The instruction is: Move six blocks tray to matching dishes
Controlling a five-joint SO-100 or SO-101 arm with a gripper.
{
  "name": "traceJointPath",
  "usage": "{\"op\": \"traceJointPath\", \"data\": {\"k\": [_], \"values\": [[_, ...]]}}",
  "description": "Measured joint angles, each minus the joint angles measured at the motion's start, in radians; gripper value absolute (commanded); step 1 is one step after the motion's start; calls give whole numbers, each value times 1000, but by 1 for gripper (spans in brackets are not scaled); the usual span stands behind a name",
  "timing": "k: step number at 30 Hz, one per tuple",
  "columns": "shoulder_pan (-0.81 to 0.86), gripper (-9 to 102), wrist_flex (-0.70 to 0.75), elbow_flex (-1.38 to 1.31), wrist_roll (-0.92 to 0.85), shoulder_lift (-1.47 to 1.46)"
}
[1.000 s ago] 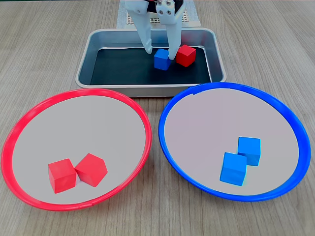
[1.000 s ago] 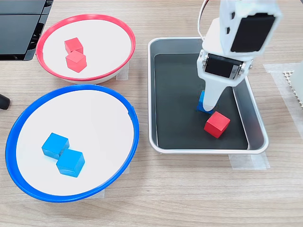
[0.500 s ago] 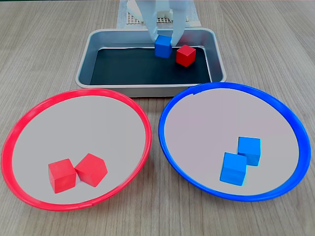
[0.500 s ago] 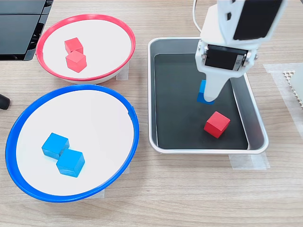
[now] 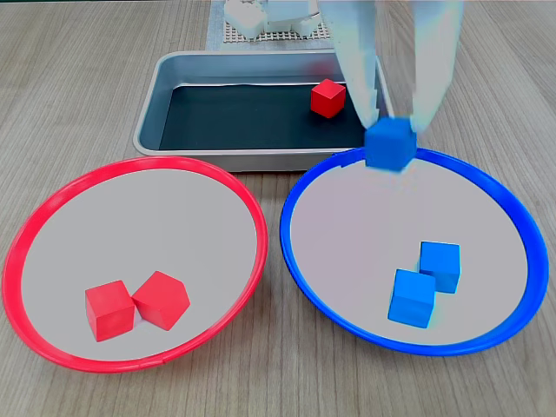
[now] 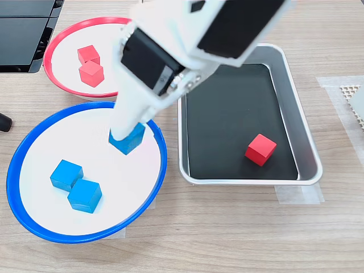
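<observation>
I have the fingers (image 5: 393, 130) clenched on the third blue block (image 5: 387, 144), carried above the blue-rimmed dish (image 5: 300, 187). Below them lies bare dish floor; I judge release comes next, then the red block (image 5: 327, 97) beyond them in the tray (image 5: 165, 78).

In a fixed view, the tray (image 5: 261, 156) sits on the worktop (image 5: 78, 87) behind two dishes side by side, the left dish (image 5: 35, 217) and the right dish (image 5: 512, 217). Two blocks (image 5: 137, 304) touch in the left dish; another pair (image 5: 424, 282) touches in the right one. A lone block (image 5: 328, 97) lies in the tray. The tool (image 5: 388, 130) holds a sixth block (image 5: 388, 145) above the right dish's far rim.
</observation>
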Motion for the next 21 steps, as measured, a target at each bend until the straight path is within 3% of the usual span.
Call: {"op": "traceJointPath", "data": {"k": [3,7,16,21], "values": [[-11,18,-5,0,31,-3],[0,0,44,9,-12,11],[71,0,313,313,-367,262],[106,15,339,578,-402,431]]}}
